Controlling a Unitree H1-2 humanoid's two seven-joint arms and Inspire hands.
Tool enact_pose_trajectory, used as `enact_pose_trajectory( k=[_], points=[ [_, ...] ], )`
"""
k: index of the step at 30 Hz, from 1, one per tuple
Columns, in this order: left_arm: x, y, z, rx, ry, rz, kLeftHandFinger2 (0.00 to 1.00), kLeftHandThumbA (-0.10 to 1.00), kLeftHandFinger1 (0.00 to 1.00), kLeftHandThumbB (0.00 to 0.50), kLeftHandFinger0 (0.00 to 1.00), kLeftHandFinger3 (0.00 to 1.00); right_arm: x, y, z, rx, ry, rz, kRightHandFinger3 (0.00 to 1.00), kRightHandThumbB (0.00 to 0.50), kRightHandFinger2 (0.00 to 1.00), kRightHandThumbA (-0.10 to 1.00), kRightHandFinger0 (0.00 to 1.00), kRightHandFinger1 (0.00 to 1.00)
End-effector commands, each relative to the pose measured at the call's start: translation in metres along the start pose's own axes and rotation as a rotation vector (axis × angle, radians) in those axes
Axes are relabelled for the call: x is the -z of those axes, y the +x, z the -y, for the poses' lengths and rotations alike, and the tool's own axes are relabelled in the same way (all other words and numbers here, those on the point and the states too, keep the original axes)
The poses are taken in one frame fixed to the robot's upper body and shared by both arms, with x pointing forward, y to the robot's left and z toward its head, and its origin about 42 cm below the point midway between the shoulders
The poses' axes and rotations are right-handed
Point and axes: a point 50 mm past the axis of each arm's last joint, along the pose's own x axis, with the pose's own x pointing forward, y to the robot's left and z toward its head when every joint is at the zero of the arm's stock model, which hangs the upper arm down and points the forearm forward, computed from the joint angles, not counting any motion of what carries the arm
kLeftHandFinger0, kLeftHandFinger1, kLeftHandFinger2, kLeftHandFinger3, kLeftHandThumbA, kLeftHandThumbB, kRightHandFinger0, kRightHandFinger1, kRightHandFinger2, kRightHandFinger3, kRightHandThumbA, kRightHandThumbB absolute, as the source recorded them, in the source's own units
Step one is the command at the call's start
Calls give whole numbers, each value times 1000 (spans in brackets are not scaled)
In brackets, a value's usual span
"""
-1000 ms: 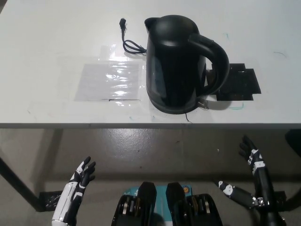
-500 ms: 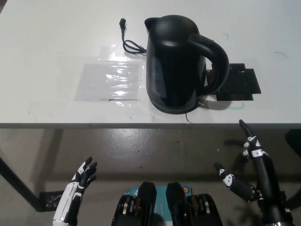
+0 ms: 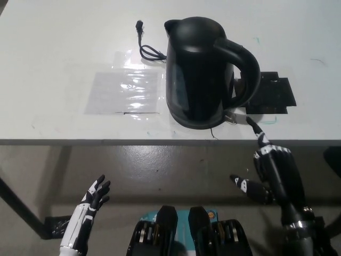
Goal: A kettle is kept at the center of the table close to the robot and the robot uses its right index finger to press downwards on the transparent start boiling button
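Black electric kettle point(image 3: 200, 72) stands upright on the white counter point(image 3: 64, 37), near the front edge, roughly mid-width. Spout points toward the counter's far-left, handle point(image 3: 242, 66) loops out toward the right; so the spout-to-handle axis runs roughly along the front edge, slightly skewed. Body is glossy black, rounded lid on top, darker water-window strip down the left side. Small clear start button point(image 3: 230, 117) sticks out at the base under the handle, facing the front-right.

Black power cord point(image 3: 146, 45) lies coiled just left of the spout, plug end toward the far edge. Clear plastic sheet point(image 3: 125, 90) is taped flat to the left of the kettle. Black tape patch point(image 3: 272, 95) sits to the right, partly behind the handle.

Right hand point(image 3: 266, 165) is raised at the counter's front edge, one finger extended with its tip just beside the button; can't tell if touching. Other fingers curled, thumb out to the side, holding nothing.

Left hand point(image 3: 90, 200) rests low, below the counter at front-left, fingers spread, empty.
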Motion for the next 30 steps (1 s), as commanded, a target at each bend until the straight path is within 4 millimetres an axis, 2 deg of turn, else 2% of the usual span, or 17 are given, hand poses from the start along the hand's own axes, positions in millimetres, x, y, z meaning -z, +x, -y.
enact_pose_trajectory(
  k=[1,4,17,30],
  points=[
    [-10,5,-3,22,28,62,1000,982,1000,252,1000,1000,-1,12,2,4,-118,-19,1000,210,0,1000,0,0],
    [-11,5,-3,25,24,68,1000,977,1000,227,1000,1000,0,20,-1,-13,-148,-34,1000,202,1,1000,0,0],
    [-11,5,-4,27,26,60,1000,975,1000,227,1000,1000,13,35,-15,-58,-197,-86,1000,217,0,1000,0,0],
    [-12,6,-5,24,25,68,1000,974,1000,225,1000,1000,22,50,-20,-78,-228,-91,1000,186,0,1000,0,0]
  ],
)
